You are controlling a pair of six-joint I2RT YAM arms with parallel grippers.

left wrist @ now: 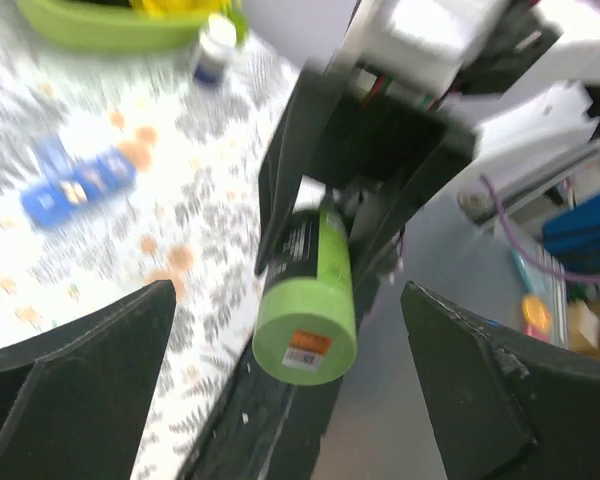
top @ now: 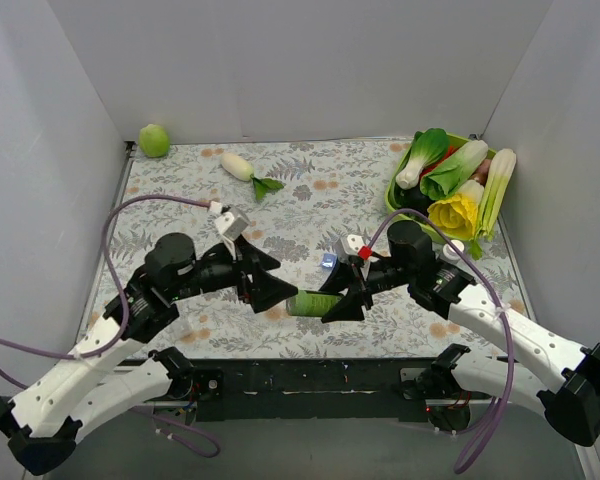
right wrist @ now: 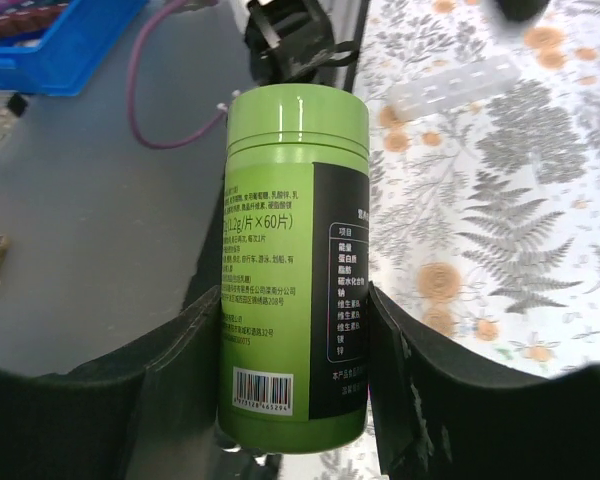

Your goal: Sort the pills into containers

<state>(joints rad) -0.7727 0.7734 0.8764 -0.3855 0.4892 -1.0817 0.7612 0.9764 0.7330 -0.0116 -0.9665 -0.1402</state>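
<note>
My right gripper (top: 342, 303) is shut on a green cylindrical bottle (top: 314, 303) and holds it lying sideways above the table's near edge. In the right wrist view the fingers (right wrist: 400, 380) press on both sides of the bottle's (right wrist: 290, 250) lower body. My left gripper (top: 280, 293) is open, with its wide jaws on either side of the bottle's free end (left wrist: 306, 345), not touching it. The blue containers (top: 328, 261), a short strip of joined compartments, lie on the table just behind the bottle. They also show in the left wrist view (left wrist: 75, 185).
A green bowl (top: 395, 195) of toy vegetables stands at the back right. A small white-capped bottle (top: 452, 250) lies near it. A white radish (top: 240, 168) and a green ball (top: 154, 140) lie at the back left. Grey walls close in three sides.
</note>
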